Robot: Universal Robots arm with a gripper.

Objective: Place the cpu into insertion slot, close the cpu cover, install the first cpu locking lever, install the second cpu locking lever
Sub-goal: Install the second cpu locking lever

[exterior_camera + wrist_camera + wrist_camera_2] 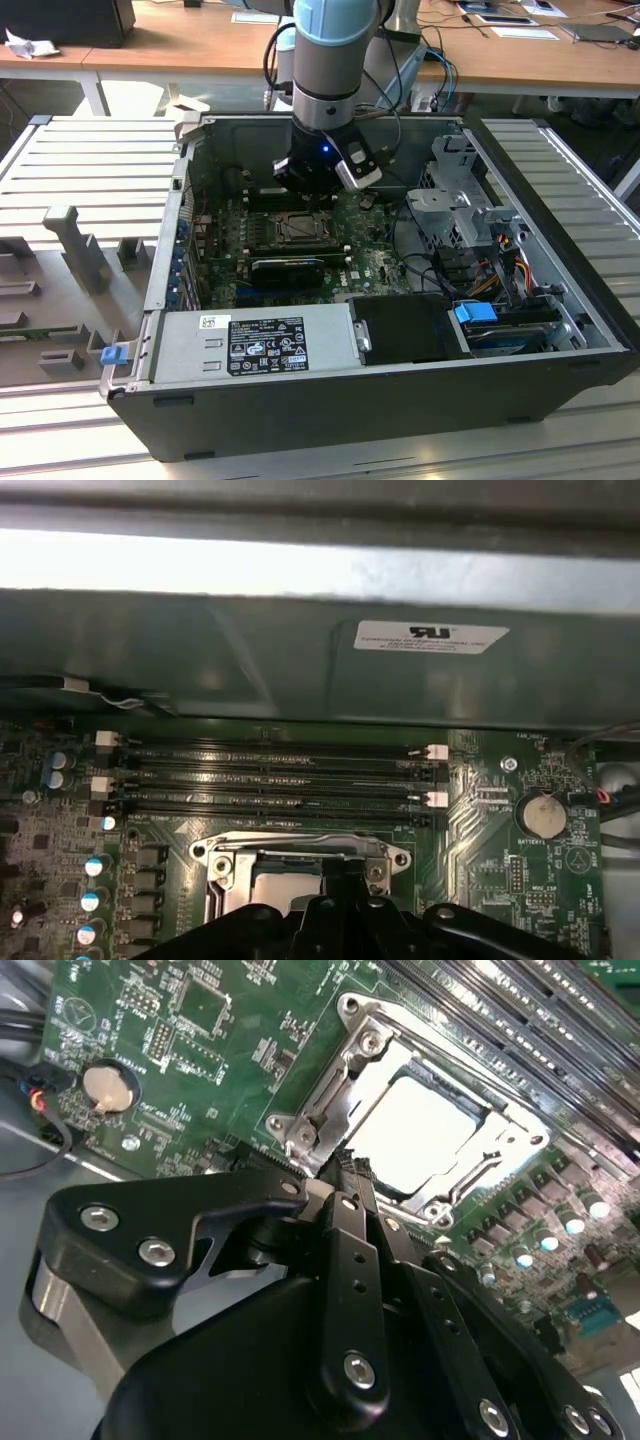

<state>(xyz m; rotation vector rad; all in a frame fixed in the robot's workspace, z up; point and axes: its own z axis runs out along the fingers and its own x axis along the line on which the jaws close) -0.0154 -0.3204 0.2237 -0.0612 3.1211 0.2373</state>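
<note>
The cpu (425, 1130) sat in the socket on the motherboard (200, 1050), with the cpu cover (330, 1100) down around it, framing its pale top. The gripper (345, 1165), fingers pinched narrow and holding nothing, hovered at the cover's edge. Likely lever stage; the next move called for precise hooking of a thin lever.

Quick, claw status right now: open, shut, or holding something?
Claw: fingers drawn together, shut, holding nothing I can see. It sits right above the edge of the cpu cover, which lies closed over the cpu.
</note>
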